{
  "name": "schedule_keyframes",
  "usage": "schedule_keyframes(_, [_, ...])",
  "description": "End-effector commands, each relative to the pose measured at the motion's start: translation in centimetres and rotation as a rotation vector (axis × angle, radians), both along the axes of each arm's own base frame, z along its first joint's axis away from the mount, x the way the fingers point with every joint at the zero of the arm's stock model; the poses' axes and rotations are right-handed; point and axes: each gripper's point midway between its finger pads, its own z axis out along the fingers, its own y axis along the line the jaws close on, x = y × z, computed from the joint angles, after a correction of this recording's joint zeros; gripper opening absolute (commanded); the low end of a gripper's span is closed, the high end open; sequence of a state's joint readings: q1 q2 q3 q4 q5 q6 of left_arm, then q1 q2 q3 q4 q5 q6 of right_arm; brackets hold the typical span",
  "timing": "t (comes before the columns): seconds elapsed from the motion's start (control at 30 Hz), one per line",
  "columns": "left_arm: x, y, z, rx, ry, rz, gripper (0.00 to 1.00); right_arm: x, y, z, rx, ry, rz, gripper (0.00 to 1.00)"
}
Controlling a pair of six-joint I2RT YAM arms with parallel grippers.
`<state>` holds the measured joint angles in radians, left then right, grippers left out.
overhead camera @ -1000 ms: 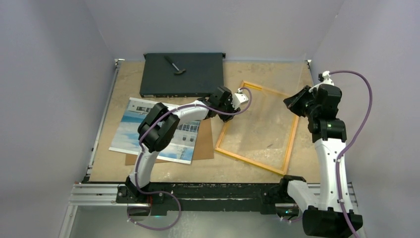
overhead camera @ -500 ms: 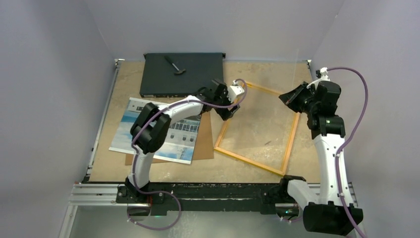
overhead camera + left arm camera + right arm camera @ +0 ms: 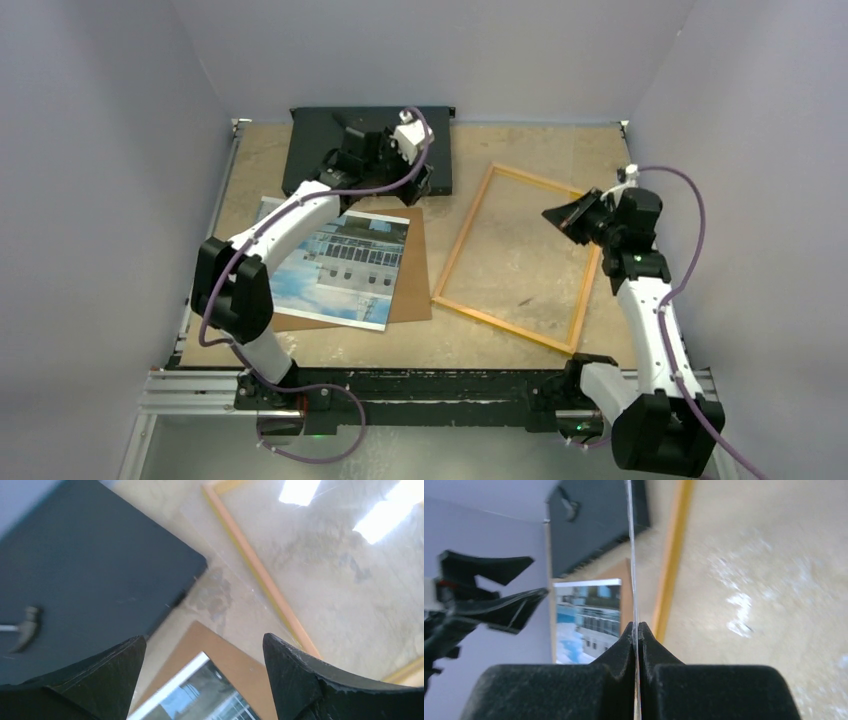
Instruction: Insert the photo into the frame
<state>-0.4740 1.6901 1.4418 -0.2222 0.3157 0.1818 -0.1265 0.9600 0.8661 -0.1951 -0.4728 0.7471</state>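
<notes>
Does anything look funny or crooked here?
The frame lies crooked on the table, slanted against its edges. The right gripper pinches a thin clear sheet, seen edge-on and hard to spot.

A corner of the photo (image 3: 340, 270) is hidden by the left arm (image 3: 290, 215); the tool (image 3: 24, 629) on the black box (image 3: 90, 570) is blurred.

top ext: high, rear, looks down, whole table (image 3: 530, 140) | L/R wrist: close, low | all share frame (image 3: 464, 232) + photo (image 3: 340, 265)
</notes>
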Motion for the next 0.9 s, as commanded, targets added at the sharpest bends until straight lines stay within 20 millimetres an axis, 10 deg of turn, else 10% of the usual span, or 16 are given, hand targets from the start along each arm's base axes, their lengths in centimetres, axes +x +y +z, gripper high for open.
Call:
schedule_keyframes(0.0, [-2.9,0.2,-5.6,0.076,0.117,-0.068,0.85,0.4,-1.9,-6.4,-0.07,0.084,-0.088,0.0])
schedule_keyframes(0.13, [-3.6,0.5,-7.8,0.102,0.152,-0.079,0.82,-0.1,-3.2,-10.0,-0.133,0.163,-0.132,0.0])
schedule_keyframes(0.87, [-5.5,-1.5,-11.3,0.078,0.281,-0.156,0.77,-1.7,-7.1,-12.3,-0.287,0.169,-0.322,0.0])
